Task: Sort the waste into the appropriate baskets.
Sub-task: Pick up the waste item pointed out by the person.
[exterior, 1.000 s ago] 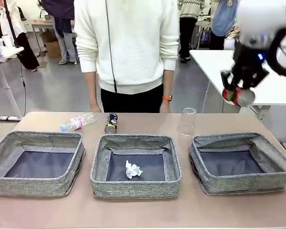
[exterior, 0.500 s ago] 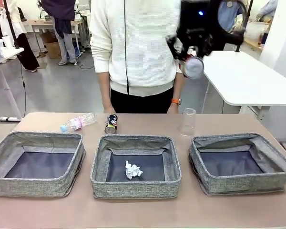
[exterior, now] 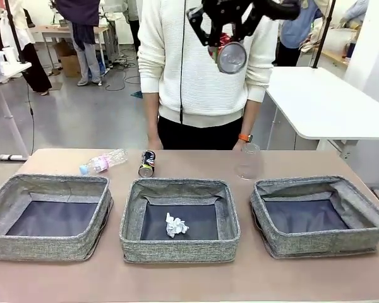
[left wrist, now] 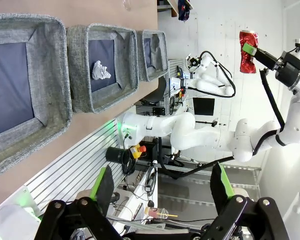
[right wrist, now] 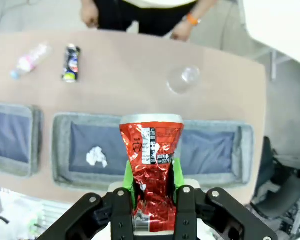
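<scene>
- My right gripper (right wrist: 151,187) is clamped on the red can (right wrist: 151,150), held high over the table (exterior: 189,284) in front of the person (exterior: 177,76).
- My left gripper (left wrist: 161,182) has its fingers spread wide, with nothing between them.
- The paper ball (exterior: 176,225) lies in the middle bin (exterior: 180,189).
- The bottle (exterior: 103,161) and dark can (exterior: 148,163) lie on the table behind the bins, and the cup (exterior: 247,161) stands there upside down.

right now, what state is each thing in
crushed red can: held high in the air
right gripper: jaws shut on the crushed red can
left gripper: jaws open, empty
paper ball: lying in the middle basket
dark can: lying on its side
bottle: lying on its side
cup: upside down
</scene>
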Available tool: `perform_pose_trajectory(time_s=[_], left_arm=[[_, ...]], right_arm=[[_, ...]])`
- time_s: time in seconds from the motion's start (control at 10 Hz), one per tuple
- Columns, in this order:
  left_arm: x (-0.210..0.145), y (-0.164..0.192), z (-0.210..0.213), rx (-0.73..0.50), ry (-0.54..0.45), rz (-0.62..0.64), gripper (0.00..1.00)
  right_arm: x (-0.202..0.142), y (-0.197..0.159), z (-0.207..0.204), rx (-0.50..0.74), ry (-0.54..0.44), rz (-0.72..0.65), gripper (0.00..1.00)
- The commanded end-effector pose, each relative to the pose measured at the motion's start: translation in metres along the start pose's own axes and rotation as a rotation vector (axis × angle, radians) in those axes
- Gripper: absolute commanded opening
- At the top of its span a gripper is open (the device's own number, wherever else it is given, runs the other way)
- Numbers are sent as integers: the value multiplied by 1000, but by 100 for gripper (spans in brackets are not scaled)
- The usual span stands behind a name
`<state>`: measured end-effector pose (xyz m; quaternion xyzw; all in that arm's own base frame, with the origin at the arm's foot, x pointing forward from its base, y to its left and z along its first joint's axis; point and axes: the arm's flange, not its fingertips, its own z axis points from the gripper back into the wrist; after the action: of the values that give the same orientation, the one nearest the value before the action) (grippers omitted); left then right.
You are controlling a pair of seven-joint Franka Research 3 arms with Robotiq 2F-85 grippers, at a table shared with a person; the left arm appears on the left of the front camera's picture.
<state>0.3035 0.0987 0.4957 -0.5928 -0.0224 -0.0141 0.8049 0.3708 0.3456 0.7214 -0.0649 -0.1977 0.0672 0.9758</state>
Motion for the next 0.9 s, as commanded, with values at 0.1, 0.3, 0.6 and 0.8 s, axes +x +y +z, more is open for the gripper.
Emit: perform_pose_trajectory(time_s=[0.1, 0.3, 0.6, 0.8], left_arm=[[-3, -1, 1, 2, 10, -16, 100], [-3, -1, 1, 2, 10, -16, 100], [-3, -1, 1, 2, 10, -16, 100], [-3, -1, 1, 2, 10, -16, 100]], right_arm=[[4, -6, 9, 143, 36, -1, 32], [6, -11, 12, 243, 81, 9, 32], [9, -4, 13, 225, 83, -7, 32], [9, -4, 13, 225, 83, -7, 32]])
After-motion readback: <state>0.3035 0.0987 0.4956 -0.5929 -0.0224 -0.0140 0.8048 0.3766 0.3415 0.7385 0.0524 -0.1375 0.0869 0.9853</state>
